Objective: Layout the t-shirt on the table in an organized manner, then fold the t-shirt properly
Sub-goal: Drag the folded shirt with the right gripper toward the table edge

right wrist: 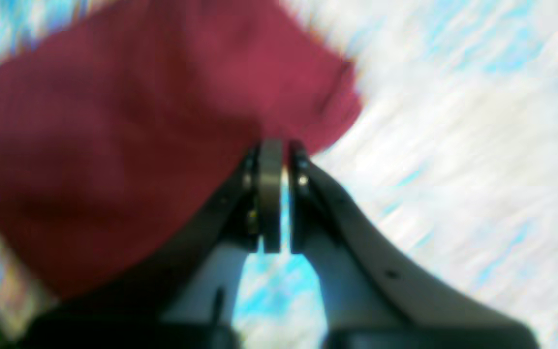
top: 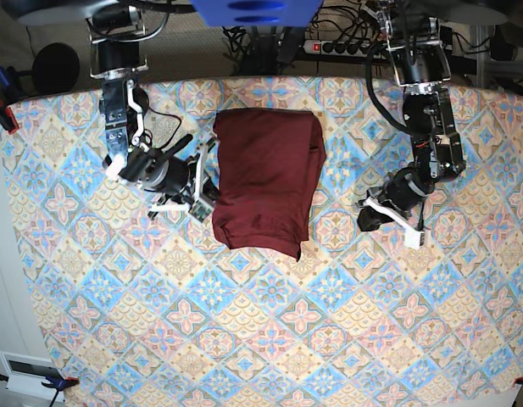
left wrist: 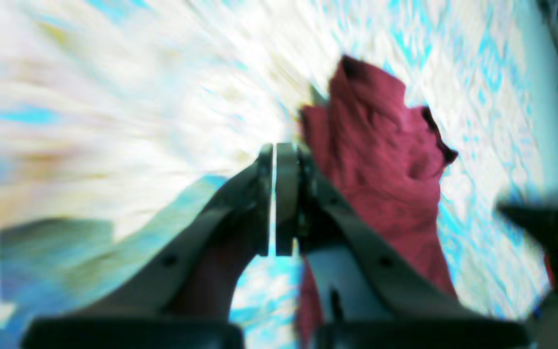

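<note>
Both arms reach down over the table (top: pixel 91 280). The right gripper (top: pixel 208 193) sits at the edge of the t-shirt (top: pixel 265 178), jaws pressed together; whether fabric is pinched cannot be told. The left gripper (top: pixel 365 220), jaws together and empty, hangs apart. The soft maroon knit lies folded into a rectangle at centre-back; the wrist views are blurred.

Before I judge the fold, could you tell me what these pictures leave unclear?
- Left wrist view: the table pattern is motion-smeared; the left gripper hides part of the t-shirt.
- Right wrist view: blurred; whether the right gripper, jaws shut, pinches the t-shirt edge cannot be told.
- Base view: the t-shirt's sleeves are hidden, folded under.
</note>
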You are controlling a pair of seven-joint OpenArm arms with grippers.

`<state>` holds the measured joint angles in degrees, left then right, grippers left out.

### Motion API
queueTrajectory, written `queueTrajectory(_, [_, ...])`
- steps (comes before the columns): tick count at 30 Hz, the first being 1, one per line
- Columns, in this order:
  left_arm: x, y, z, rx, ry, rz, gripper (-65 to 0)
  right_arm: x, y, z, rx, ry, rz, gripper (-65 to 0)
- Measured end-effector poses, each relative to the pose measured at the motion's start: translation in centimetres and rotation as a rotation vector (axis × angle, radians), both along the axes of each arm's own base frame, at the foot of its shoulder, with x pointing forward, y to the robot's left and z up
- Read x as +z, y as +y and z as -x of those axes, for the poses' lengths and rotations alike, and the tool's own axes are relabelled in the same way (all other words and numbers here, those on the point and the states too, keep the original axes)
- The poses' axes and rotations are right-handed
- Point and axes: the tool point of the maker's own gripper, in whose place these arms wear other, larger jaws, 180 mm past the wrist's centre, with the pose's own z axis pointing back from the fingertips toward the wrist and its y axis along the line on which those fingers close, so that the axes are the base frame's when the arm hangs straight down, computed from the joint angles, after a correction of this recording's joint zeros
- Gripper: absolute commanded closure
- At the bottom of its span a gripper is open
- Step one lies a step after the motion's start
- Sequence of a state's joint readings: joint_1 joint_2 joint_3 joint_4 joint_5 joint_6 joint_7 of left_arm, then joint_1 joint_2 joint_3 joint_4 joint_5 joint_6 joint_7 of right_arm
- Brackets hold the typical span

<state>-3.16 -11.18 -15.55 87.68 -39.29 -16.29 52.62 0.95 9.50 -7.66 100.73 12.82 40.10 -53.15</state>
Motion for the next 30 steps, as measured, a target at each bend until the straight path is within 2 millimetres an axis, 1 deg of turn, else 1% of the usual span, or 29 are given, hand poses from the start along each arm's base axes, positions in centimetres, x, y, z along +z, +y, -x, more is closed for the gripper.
queueTrajectory(1, [-0.2,0.5,0.3,0.001,0.007,-0.015,-0.2,0.5,1.4,0.4,0.040,-0.013,-0.006,0.0])
queueTrajectory(2, [-0.2,1.0,0.7,0.000,0.011,-0.026,-0.2,1.5,3.2,0.5,0.069,-0.041,-0.034,0.0])
queueTrajectory(4, [0.1,1.4,1.4,0.007,0.004,-0.026,-0.2,3.6,7.2,1.1,0.133,-0.078,-0.153,0.0])
queueTrajectory(5, [0.4,2.1,1.8,0.024,-0.004,-0.031,-0.2,4.2,8.9,1.5,0.152,-0.078,-0.199,0.0])
queueTrajectory(6, [0.6,3.4,2.4,0.047,-0.010,-0.051,-0.2,4.1,9.8,2.2,0.164,-0.062,-0.215,0.0])
queueTrajectory(7, [0.8,4.9,2.9,0.077,-0.010,-0.076,-0.2,3.5,10.1,2.7,0.162,-0.036,-0.205,0.0])
queueTrajectory(9, [0.9,7.5,4.1,0.131,-0.003,-0.118,-0.2,2.3,10.8,2.8,0.139,0.009,-0.204,0.0])
queueTrajectory(10, [0.7,8.1,4.6,0.144,0.005,-0.131,-0.2,2.0,11.3,2.6,0.126,0.027,-0.220,0.0])
queueTrajectory(11, [0.6,8.2,5.0,0.139,0.013,-0.138,-0.2,1.8,12.2,2.5,0.121,0.044,-0.245,0.0])
queueTrajectory(13, [0.8,7.8,5.8,0.126,0.009,-0.133,-0.2,1.2,14.0,2.9,0.128,0.090,-0.295,0.0])
queueTrajectory(15, [1.2,8.2,6.5,0.137,0.000,-0.147,-0.2,0.1,15.2,3.6,0.138,0.148,-0.316,0.0])
queueTrajectory(17, [1.1,9.1,7.3,0.162,0.008,-0.158,-0.2,-1.7,15.2,3.5,0.148,0.202,-0.288,0.0])
queueTrajectory(18, [0.8,9.5,7.7,0.172,0.023,-0.164,-0.2,-2.4,14.8,2.9,0.131,0.211,-0.274,0.0])
queueTrajectory(20, [0.8,9.9,7.8,0.182,0.026,-0.169,-0.2,-3.0,14.8,1.5,0.097,0.209,-0.306,0.0])
queueTrajectory(23, [1.3,9.9,7.6,0.185,0.005,-0.159,-0.2,-4.0,15.8,2.1,0.088,0.253,-0.377,0.0])
queueTrajectory(24, [1.2,9.8,7.7,0.184,0.011,-0.160,-0.2,-5.1,15.9,2.9,0.087,0.290,-0.373,0.0])
queueTrajectory(25, [1.0,9.8,7.8,0.183,0.016,-0.162,-0.2,-5.7,16.1,3.6,0.079,0.309,-0.396,0.0])
queueTrajectory(27, [1.0,9.9,7.8,0.183,0.017,-0.163,-0.2,-5.9,16.2,3.8,0.081,0.316,-0.401,0.0])
queueTrajectory(30, [1.0,9.8,7.8,0.184,0.017,-0.160,-0.2,-5.7,15.9,3.2,0.079,0.303,-0.392,0.0])
